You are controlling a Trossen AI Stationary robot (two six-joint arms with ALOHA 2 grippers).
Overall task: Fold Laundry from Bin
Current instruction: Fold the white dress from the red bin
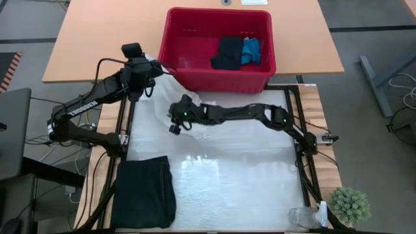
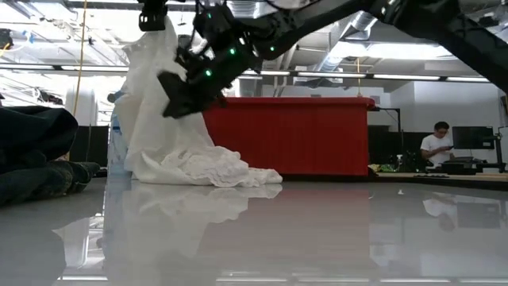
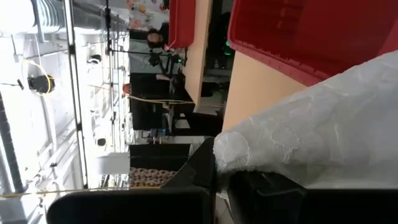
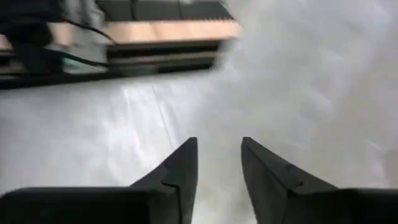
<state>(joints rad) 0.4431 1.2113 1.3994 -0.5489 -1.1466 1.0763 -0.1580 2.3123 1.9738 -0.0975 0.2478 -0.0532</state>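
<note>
From the high view, I am seeing the red bin (image 1: 195, 49) sitting at the far edge of the table (image 1: 227, 182), with a black garment (image 1: 227, 53) and a small blue one (image 1: 252, 51) lying inside at its right end. My left tool (image 1: 138, 70) is hanging just left of the bin's near left corner, clamped on the white crinkled cloth (image 1: 159, 97), which is trailing down onto the table. My right tool (image 1: 175, 120) is reaching in from the right, hovering over that cloth near the table's middle. A folded black garment (image 1: 146, 192) is lying at the near left corner.

In the low view, the white cloth (image 2: 171, 135) is hanging in a tall drape in front of the bin (image 2: 294, 135), its lower part pooling on the table (image 2: 262, 238). The right tool (image 2: 178, 95) is sitting against the drape, off the table.

In the left wrist view, the left tool's fingers (image 3: 199, 171) are pinching together on a fold of the white cloth (image 3: 311, 137), with the bin (image 3: 298, 31) just beyond.

In the right wrist view, the right tool (image 4: 217, 155) is standing with its fingers apart, nothing between them, over pale white surface.
</note>
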